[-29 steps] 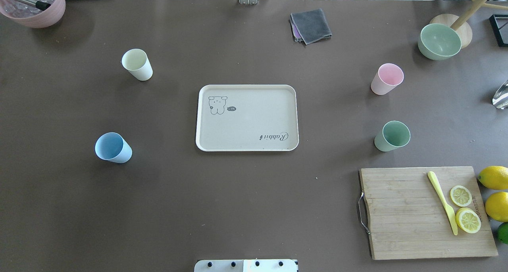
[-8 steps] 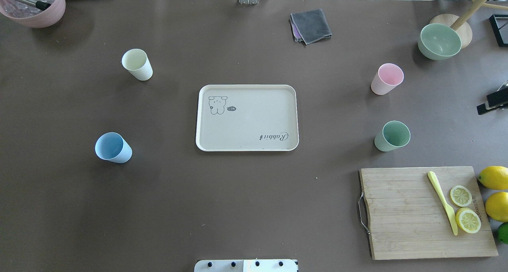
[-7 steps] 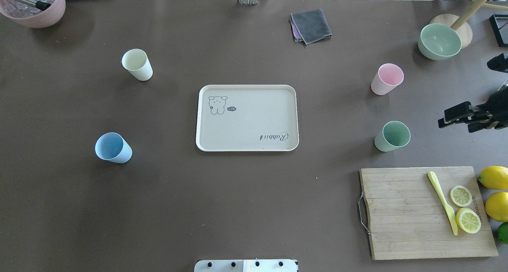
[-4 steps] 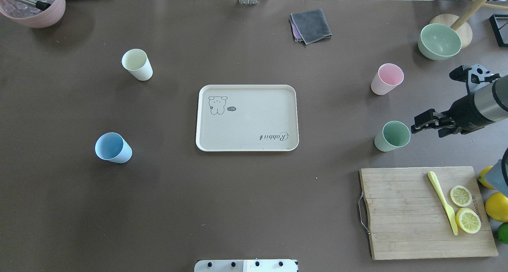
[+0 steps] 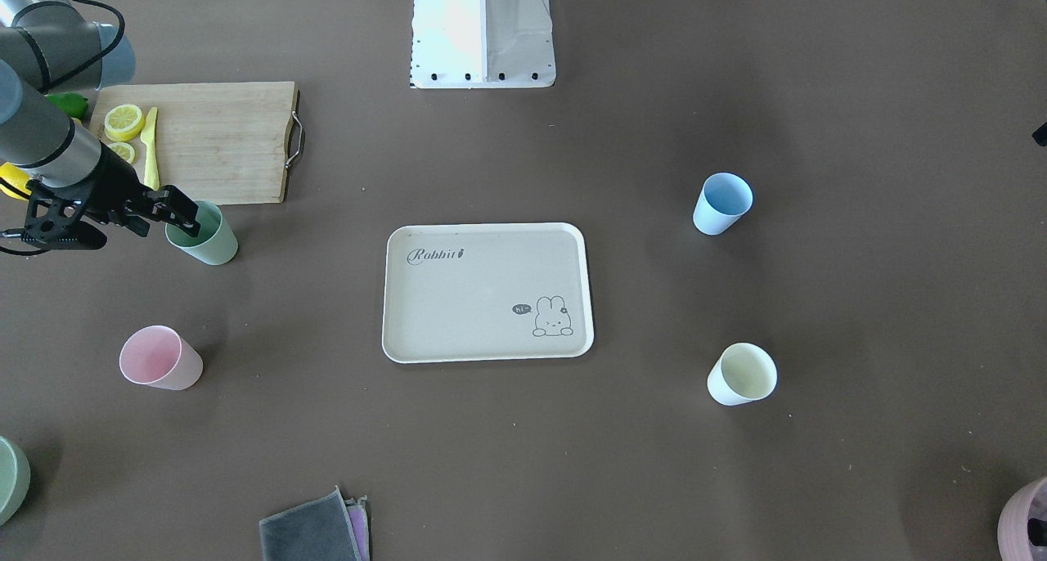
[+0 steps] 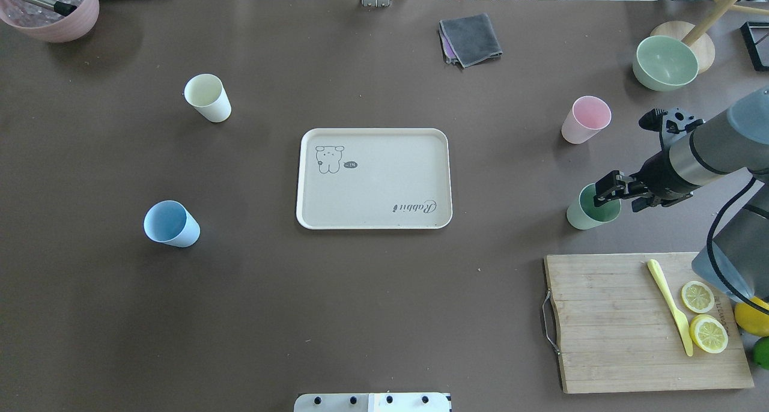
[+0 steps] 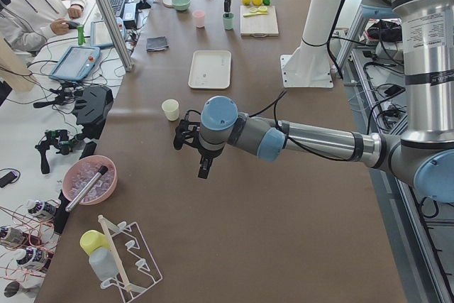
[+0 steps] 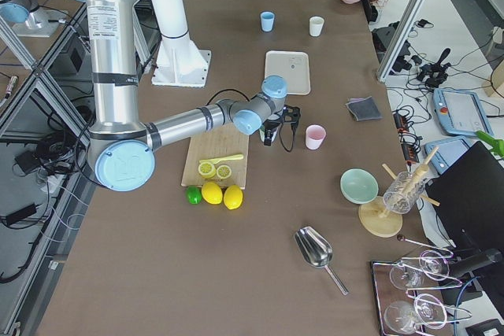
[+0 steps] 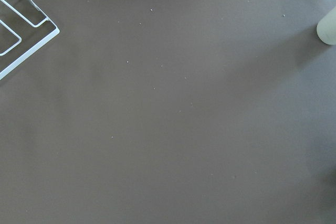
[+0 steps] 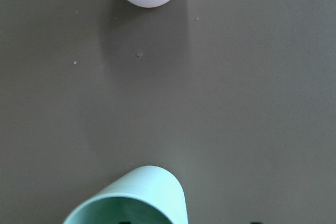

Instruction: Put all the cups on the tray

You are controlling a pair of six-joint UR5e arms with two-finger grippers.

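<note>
— As the table (image 6: 384, 316) is viewed from overhead, where are the four cups found?

— None is found on the tray (image 6: 384, 178). All four are stood upright on the matte brown table cover, well apart from it: the pale yellow cup (image 6: 207, 98) and the blue cup (image 6: 171, 223) on the robot's left side, the pink cup (image 6: 586, 119) and the green cup (image 6: 581, 215) on its right.

— How are they shaped?

— Each is seen as a smooth, matte, handleless tumbler, tapered toward the base, with a round open mouth. The tray is a cream rectangle with rounded corners and a low raised rim; a bunny drawing and "Rabbit" lettering are printed on its flat floor.

— And the right gripper (image 6: 607, 191)?

— It is held over the green cup's rim, jaws parted. Two dark tips are glimpsed at the bottom edge of the right wrist view, one over the cup's mouth, one outside its wall; contact cannot be judged.

— The left gripper (image 7: 204, 168)?

— It is shown only from the side, above the table; whether it is released or clenched cannot be told.

— What else is laid out?

— A wooden cutting board (image 6: 607, 322) with a wire handle is placed near the green cup, lemon slices (image 6: 698, 296) and a pale yellow knife (image 6: 668, 304) on it.
</note>
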